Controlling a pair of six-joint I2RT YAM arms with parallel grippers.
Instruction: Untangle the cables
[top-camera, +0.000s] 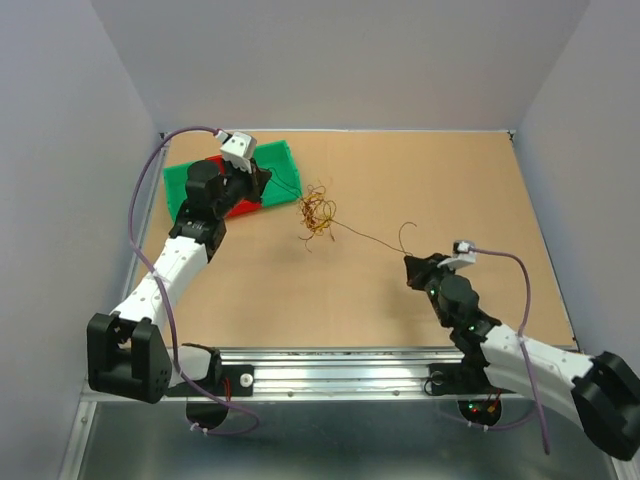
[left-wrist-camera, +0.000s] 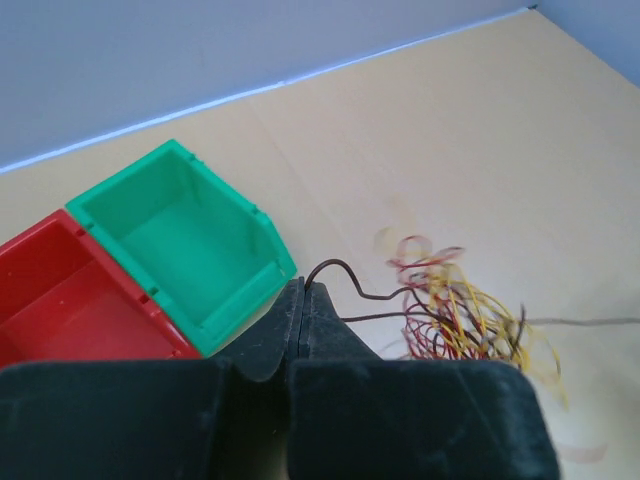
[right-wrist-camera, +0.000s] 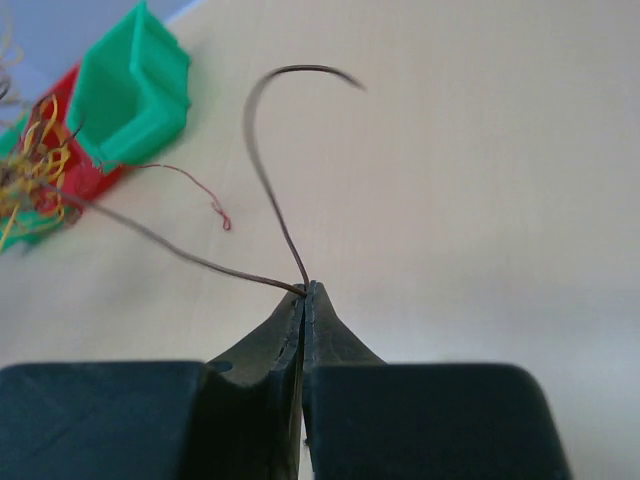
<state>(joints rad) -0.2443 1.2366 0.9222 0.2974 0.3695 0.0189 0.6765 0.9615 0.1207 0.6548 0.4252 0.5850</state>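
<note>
Now, right hand (right-wrist-camera: 305, 292): pinching dark strand (right-wrist-camera: 200, 262), lower right.
left hand (left-wrist-camera: 303, 292): pinching second strand (left-wrist-camera: 335, 263), upper left.
strand axis: from cables tangle (top-camera: 318, 212) at centre toward right hand.

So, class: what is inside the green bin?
The left wrist view shows only the green bin's bare floor and walls; no cables lie in it. From above, the left arm covers part of it.
</note>
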